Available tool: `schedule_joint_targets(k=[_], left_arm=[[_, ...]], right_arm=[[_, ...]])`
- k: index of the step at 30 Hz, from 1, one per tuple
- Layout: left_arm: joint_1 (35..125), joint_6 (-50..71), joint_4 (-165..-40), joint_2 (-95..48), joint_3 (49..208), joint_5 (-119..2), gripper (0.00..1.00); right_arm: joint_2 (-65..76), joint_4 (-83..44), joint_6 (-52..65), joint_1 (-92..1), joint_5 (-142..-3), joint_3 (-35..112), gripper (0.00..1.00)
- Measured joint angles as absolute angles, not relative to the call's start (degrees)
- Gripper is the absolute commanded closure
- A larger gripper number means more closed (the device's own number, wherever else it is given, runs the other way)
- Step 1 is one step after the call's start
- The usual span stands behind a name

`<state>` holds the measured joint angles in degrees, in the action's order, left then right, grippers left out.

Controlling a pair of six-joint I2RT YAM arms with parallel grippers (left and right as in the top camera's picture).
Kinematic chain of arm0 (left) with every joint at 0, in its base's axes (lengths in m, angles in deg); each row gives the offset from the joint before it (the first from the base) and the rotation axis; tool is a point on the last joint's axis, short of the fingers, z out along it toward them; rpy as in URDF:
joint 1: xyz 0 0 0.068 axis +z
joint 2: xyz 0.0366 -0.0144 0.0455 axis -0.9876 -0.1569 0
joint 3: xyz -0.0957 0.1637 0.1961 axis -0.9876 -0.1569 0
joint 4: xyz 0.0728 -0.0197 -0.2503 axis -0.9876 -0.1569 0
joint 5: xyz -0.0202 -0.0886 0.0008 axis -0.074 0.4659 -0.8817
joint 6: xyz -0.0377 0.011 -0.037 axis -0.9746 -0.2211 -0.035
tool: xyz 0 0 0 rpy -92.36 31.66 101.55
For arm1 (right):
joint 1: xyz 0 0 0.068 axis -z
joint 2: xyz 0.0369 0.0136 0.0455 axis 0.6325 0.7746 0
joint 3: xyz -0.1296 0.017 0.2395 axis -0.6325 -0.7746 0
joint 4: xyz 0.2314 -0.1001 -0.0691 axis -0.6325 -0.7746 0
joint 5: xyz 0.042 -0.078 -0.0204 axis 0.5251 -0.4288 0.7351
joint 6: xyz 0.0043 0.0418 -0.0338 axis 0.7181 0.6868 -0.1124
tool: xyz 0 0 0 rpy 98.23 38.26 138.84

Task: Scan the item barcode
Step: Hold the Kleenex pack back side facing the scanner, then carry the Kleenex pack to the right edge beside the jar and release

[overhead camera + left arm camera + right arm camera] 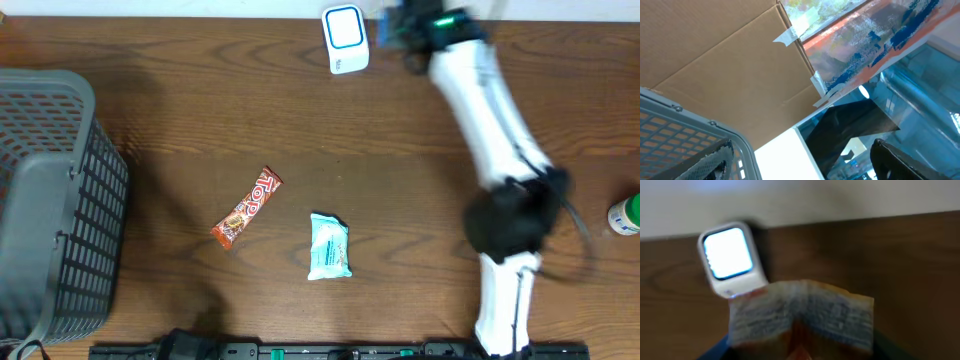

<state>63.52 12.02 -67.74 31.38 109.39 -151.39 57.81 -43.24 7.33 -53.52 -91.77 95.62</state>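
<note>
My right arm reaches to the table's far edge, where my right gripper [400, 25] hangs just right of the white scanner [345, 40]. In the right wrist view a blurred packet [802, 315] with silvery crimped ends and a reddish middle fills the space between the jaws, and the gripper [802, 352] is half open and opening. The scanner [730, 257] with its lit window stands just beyond the packet, to the left. No barcode can be made out. My left gripper [805, 167] is open and empty, next to the grey basket's rim [740, 145], and is out of the overhead view.
A grey mesh basket [50, 200] fills the left side. An orange candy bar [247, 207] and a light blue packet [328, 246] lie mid-table. A green-and-white bottle [626, 214] stands at the right edge. A cardboard box [725, 70] looms in the left wrist view.
</note>
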Motion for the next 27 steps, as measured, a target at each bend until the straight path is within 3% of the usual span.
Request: schedule_joint_targets(k=[5, 9, 21, 23, 25, 27], left_arm=[[63.52, 12.02, -67.67, 31.38, 109.39, -151.41, 0.12], [63.52, 12.02, -67.67, 31.38, 109.41, -151.41, 0.12], [63.52, 12.02, -68.46, 31.38, 109.39, -151.41, 0.12], [63.52, 12.02, -69.29, 31.38, 109.39, -151.41, 0.12], [63.52, 12.02, -69.81, 31.38, 109.39, -151.41, 0.12], [63.52, 12.04, -69.88, 31.38, 109.39, -151.41, 0.12]], right_arm=[[47.59, -58.01, 7.09, -42.48, -96.09, 98.09, 0.46], [49.03, -64.85, 7.09, -32.80, -99.90, 97.32, 0.48], [66.67, -63.06, 7.59, -13.58, -101.25, 88.93, 0.44], [69.16, -62.93, 8.14, -11.53, -101.32, 88.62, 0.36], [71.58, -62.91, 8.81, -9.80, -101.21, 88.58, 0.01], [73.70, -63.04, 8.59, -8.34, -100.75, 88.56, 0.01]])
